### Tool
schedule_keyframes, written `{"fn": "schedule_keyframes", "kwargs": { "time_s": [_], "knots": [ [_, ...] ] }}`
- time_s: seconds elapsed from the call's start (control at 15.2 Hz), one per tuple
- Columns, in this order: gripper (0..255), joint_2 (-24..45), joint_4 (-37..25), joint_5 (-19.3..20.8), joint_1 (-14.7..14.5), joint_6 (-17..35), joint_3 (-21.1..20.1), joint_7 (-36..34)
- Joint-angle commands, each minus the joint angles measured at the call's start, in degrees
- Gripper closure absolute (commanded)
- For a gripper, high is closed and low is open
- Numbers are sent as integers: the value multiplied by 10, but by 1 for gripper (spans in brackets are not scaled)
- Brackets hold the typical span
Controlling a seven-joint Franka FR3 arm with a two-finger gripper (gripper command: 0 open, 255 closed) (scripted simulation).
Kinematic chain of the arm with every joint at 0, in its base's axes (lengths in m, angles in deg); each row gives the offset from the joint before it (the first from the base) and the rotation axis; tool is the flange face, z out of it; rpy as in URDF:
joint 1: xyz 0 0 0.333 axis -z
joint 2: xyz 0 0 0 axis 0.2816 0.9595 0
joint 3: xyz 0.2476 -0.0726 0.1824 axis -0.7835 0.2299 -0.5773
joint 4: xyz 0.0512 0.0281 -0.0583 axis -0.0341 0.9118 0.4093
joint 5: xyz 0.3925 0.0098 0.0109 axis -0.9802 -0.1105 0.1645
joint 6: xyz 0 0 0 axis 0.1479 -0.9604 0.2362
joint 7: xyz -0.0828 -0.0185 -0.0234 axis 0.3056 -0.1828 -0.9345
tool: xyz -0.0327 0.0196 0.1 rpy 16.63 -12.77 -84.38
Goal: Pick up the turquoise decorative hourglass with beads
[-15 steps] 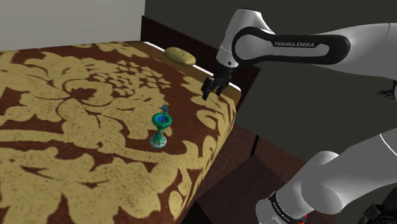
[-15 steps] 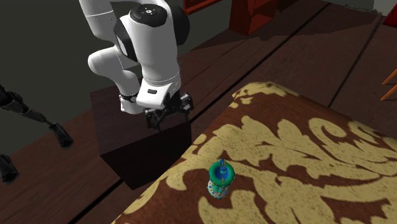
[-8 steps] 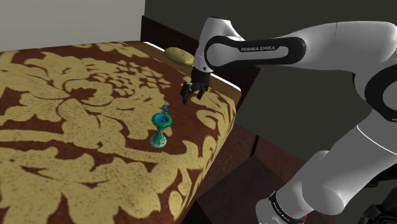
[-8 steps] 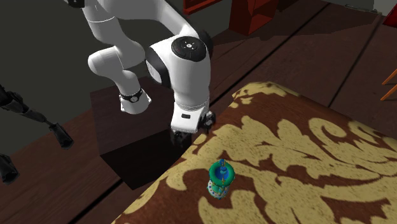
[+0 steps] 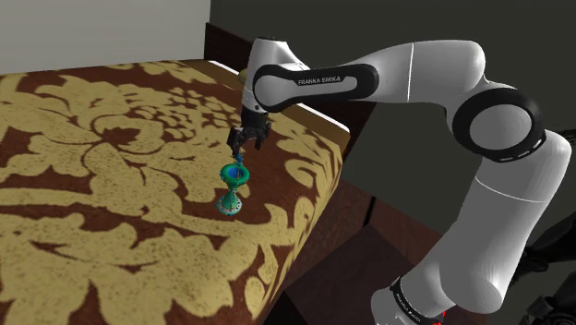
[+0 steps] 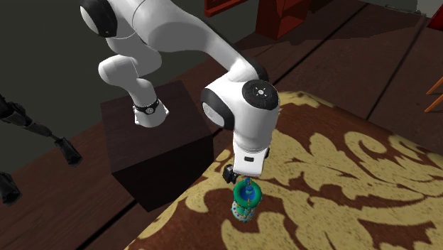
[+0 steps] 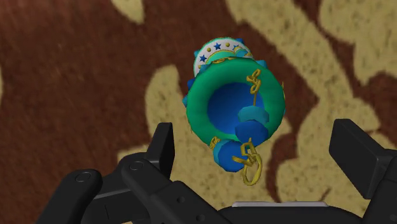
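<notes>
Just above the top of the hourglass (image 5: 232, 187), the black gripper (image 5: 246, 140) points straight down with its fingers spread wide. In the wrist view the gripper (image 7: 254, 137) has one finger on either side of the hourglass (image 7: 234, 105), and neither touches it. That view looks down into the green upper rim, with its blue centre, blue beads and a small gold chain.

The hourglass (image 6: 245, 199) stands upright on a brown cover (image 5: 111, 185) printed with large cream damask scrolls. It sits near the cover's edge on the side towards the stand. In the second exterior view the white hand hangs directly over it, with the gripper (image 6: 240, 177) showing as a dark patch beneath.

The cover (image 6: 341, 185) drapes over a broad, flat piece of furniture and falls down its side. A tan oval object (image 5: 261, 81) lies at the far corner of the cover, well apart from the hourglass. The arm reaches across from a dark box stand (image 6: 152, 142) just beside the covered furniture.

Dark wooden floorboards (image 6: 341, 50) run around both. Red furniture (image 6: 291, 14) stands on them at the second exterior view's top. A pale wall (image 5: 102, 32) rises behind the cover in the shoulder view.
</notes>
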Motion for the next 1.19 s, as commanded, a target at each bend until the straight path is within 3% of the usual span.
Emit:
{"fn": "schedule_keyframes", "kwargs": {
  "time_s": [0.0,0.59,0.66,1.12],
  "knots": [
    [0,28,-27,4,-6,-2,-1,-4],
    [0,50,1,9,-7,48,1,-6],
    [255,51,-1,9,-7,47,1,-6],
    [255,51,-1,9,-7,46,1,-6]
  ]
}}
